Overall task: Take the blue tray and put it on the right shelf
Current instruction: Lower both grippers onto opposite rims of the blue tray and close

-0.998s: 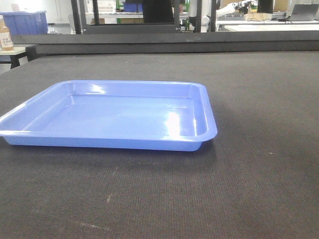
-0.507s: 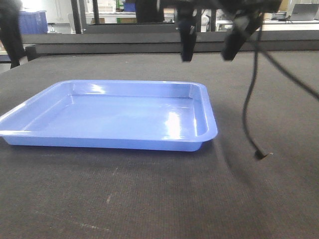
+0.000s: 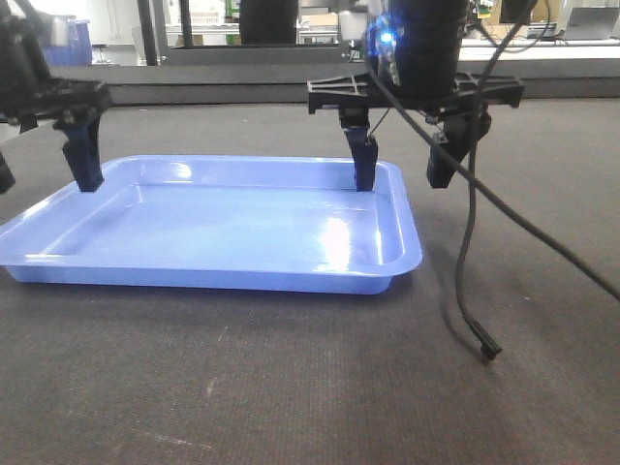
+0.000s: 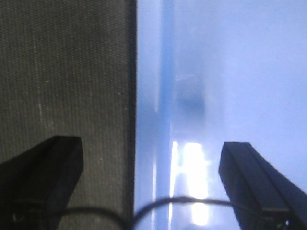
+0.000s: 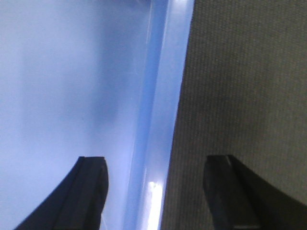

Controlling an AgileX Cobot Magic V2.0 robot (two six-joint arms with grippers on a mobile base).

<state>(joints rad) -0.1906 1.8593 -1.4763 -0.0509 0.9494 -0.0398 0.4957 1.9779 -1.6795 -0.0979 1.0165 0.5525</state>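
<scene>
Blue tray (image 3: pixel 223 228) sits flat on the table (image 3: pixel 291 397), open side up, left of centre in the front view. Its long axis runs left-right across that view, short ends left and right, and one long side faces the camera. There is a glare patch on the floor near the right end.

My left fingers (image 3: pixel 83 155) are apart and astride the tray's left short rim. One finger is over the tray floor near the far-left corner, the other outside over the table at the frame edge. The left wrist view agrees: rim between the two tips, table on one side, blue on the other.

My right fingers (image 3: pixel 364 165) are also apart, astride the right short rim near the far-right corner. One is inside the tray, the other (image 3: pixel 441 165) outside over the table. The right wrist view shows the rim running between them.

I cannot tell whether any tip touches the plastic.

A black cable (image 3: pixel 469 262) hangs from the right arm, with its end down by the table just right of the tray. A blue light (image 3: pixel 386 34) glows on the right wrist. The table is dark woven matting.
</scene>
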